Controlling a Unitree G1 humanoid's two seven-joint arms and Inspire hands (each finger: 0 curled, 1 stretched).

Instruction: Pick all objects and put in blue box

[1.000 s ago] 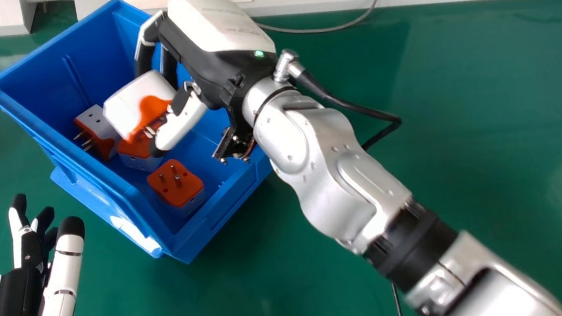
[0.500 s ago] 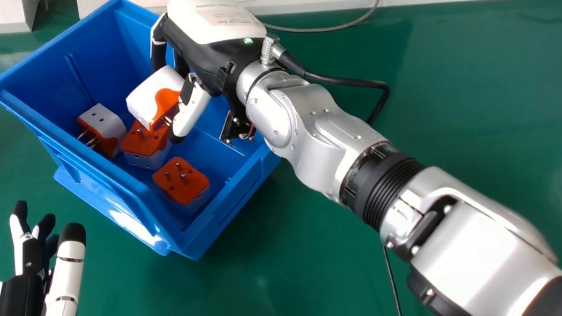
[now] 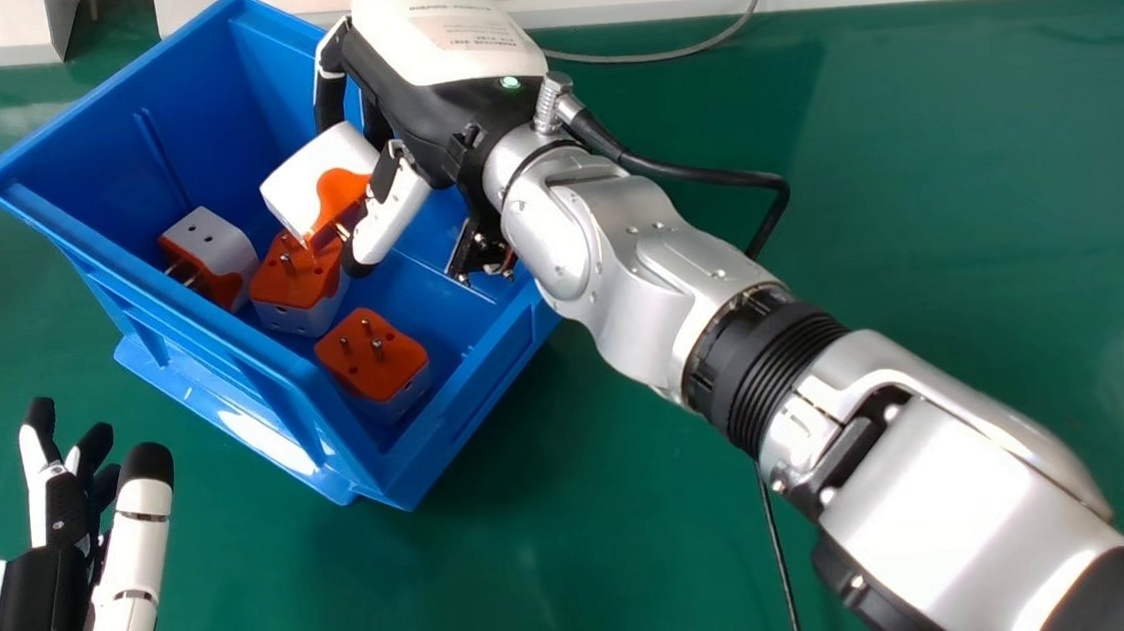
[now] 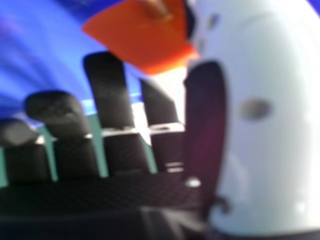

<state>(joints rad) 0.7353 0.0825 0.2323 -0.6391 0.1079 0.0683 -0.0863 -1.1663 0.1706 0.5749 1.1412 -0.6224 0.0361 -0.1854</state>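
While the right hand (image 3: 440, 99) grips the white-and-orange adapter (image 3: 306, 183) between curled fingers and thumb, the piece hangs within the edges of the blue box (image 3: 172, 326), nearer its far corner than its near one; it's probably light, stiff and a bit slippery, best taken by the broad white sides, clear of the pins; the right arm slants over the box's right edge, knuckles up, fingertips dipping; the left hand (image 3: 124, 591) lies open near the box's near-left side
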